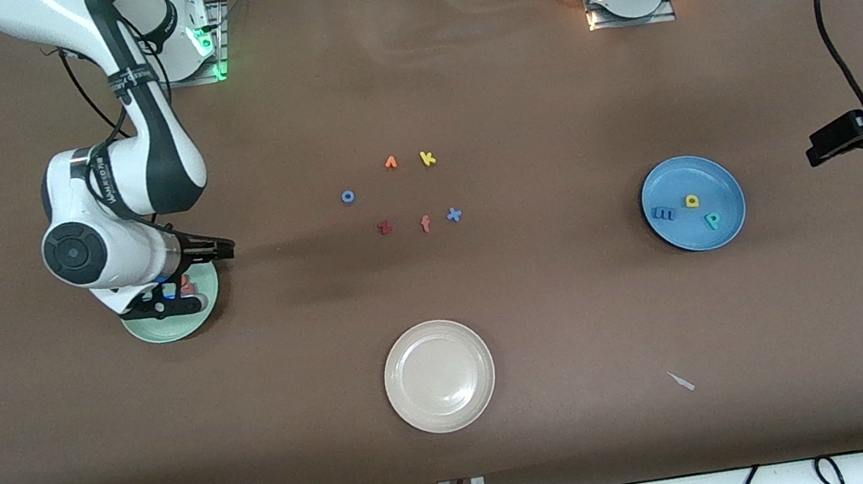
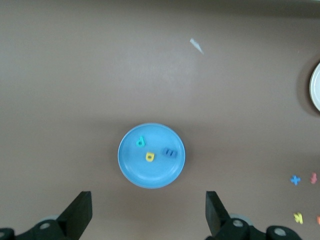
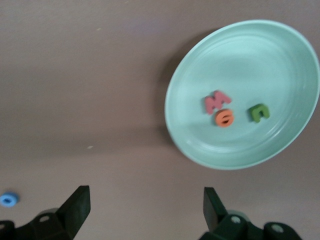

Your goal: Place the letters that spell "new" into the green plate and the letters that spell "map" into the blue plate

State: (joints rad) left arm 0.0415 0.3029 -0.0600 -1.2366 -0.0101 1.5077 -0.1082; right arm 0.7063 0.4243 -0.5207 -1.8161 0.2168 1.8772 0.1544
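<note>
Mint-green plate (image 3: 243,95) now carries all three of its letters: in my right wrist view I count the pinkish w (image 3: 216,101), the orange e (image 3: 224,118) touching it, and the green n (image 3: 260,112) just beside them, all lying flat inside the rim. My right claw (image 3: 142,210) hangs above that plate at the right arm's end of the tabletop (image 1: 549,327), fingers spread wide and holding nothing.

At the left arm's end, the blue plate (image 2: 131,165) holds the blue m (image 2: 169,152), the yellow a (image 2: 149,157) and the teal p (image 2: 140,142), close together but apart from each other. My left claw (image 2: 149,212) waits high over that end, also wide and empty.

What remains on the bare tabletop between the plates is only the spare lot: a blue o (image 1: 347,196), an orange letter (image 1: 390,163), a yellow k (image 1: 428,158), a dark red z (image 1: 385,228), a salmon f (image 1: 426,224) and a blue x (image 1: 454,215). A cream plate (image 1: 439,376) sits nearer the front camera with nothing in it.

I judge both words placed and the sorting finished. The next move, as I see it, asks only for lifting the right arm straight up clear of the green plate without clipping its rim, then parking both arms away from the spares.
</note>
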